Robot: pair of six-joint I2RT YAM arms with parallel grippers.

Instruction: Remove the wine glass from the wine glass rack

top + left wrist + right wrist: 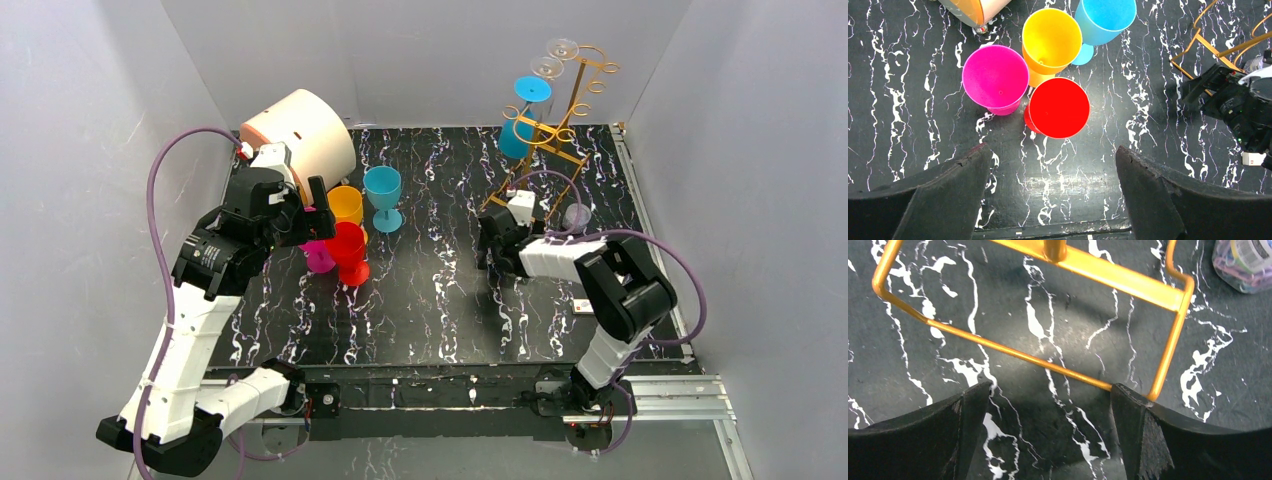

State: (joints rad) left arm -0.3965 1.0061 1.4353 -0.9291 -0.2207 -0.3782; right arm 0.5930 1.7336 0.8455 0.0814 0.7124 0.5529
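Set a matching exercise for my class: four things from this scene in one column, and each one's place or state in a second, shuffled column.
Column one:
1. red goblet
2. blue wine glass
3. right gripper
4. white cylinder

Column two:
A. open above the wine glass rack base wire
B. tipped on its side
C. hanging foot-up on the rack
D. standing beside the magenta goblet

Pairs: 1-D, 2-C, 3-A, 4-B

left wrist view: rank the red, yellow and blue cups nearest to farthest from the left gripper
1. red cup: centre, just ahead of the left gripper and its open jaws.
2. yellow cup: directly behind the red one.
3. blue cup: at the top edge, right of the yellow.
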